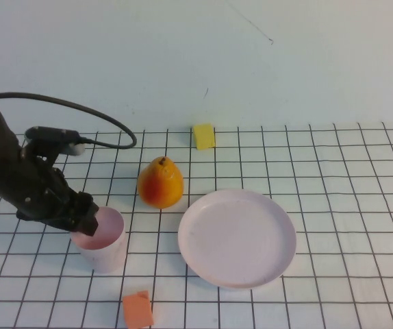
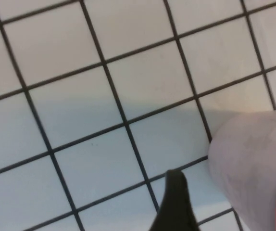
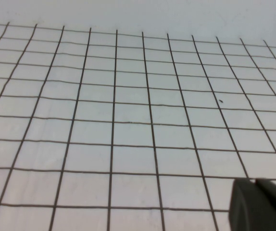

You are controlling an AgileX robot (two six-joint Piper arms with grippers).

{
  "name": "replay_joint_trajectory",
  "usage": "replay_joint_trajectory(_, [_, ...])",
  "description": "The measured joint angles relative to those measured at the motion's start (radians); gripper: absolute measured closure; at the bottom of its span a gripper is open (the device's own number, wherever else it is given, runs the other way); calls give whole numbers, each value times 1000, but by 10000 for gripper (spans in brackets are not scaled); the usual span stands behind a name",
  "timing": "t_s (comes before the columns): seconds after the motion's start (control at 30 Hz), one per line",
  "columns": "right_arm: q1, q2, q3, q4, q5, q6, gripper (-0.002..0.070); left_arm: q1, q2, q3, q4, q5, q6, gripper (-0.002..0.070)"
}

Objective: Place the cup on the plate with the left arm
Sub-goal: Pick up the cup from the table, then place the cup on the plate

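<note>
White gridded cloth covered the table (image 1: 333, 205) beneath a pale wall.

Item: the cup (image 1: 100, 241), pale pink, upright, mouth up, at about eight o'clock on the surface.

Item: the left gripper (image 1: 81, 218), at the cup's rim on its nine o'clock side, one finger seemingly inside the mouth and one outside the wall; it was not yet clenched on the rim.

Item: the plate (image 1: 237, 238), lying toward three o'clock from the cup, near but apart (a sideways carry with the cup's axis vertical looks required).

Item: a pear (image 1: 160, 181), at one o'clock from the cup.

Item: the right gripper (image 3: 260, 204), absent from the high view, over bare cloth.
</note>
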Motion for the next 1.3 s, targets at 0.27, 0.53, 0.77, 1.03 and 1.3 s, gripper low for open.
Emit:
replay_joint_trajectory(0.27, [0,0,0,0,0,0,678,0,111,-14,-33,-7,24,571])
replay_joint_trajectory(0.53, [0,0,0,0,0,0,678,-49,120,-184,-76,164,36,655])
replay_joint_trajectory(0.77, [0,0,0,0,0,0,678,-250,127,-416,-57,196,23,655])
replay_joint_trajectory(1.03, [0,0,0,0,0,0,678,-415,278,-567,14,211,-28,655])
replay_joint_trajectory(1.3, [0,0,0,0,0,0,678,-447,426,-629,56,235,-103,655])
